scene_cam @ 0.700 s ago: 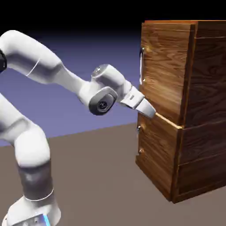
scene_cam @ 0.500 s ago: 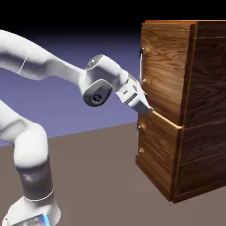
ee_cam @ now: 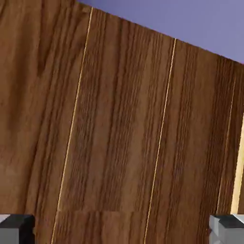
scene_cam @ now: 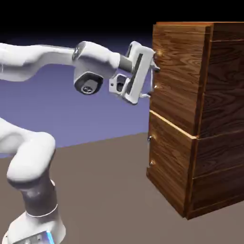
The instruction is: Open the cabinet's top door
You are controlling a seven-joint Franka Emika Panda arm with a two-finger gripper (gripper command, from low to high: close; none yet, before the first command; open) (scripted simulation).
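The cabinet [scene_cam: 219, 119] of reddish-brown wood stands at the exterior view's right. Its top door [scene_cam: 176, 81] is the large upper front panel and lies flush with the cabinet, shut. The vertical silver handle [scene_cam: 155, 82] runs along the door's left edge, mostly hidden by my hand. My gripper [scene_cam: 153, 75] is level with the handle, close to the door, one finger above the other. In the hand view the grey fingertips [ee_cam: 228, 228] sit far apart at the bottom corners, open around bare wood; no handle shows between them [ee_cam: 122, 231].
Below the top door is one shorter panel, with a vertical handle [scene_cam: 149, 138] at its left edge. The brown table [scene_cam: 105, 190] stretches between my base and the cabinet. The hand view is filled by wood grain with thin pale seams.
My hand rose from the top door's lower edge to handle height and rolled, so the fingers now stand one above the other. The door has not moved.
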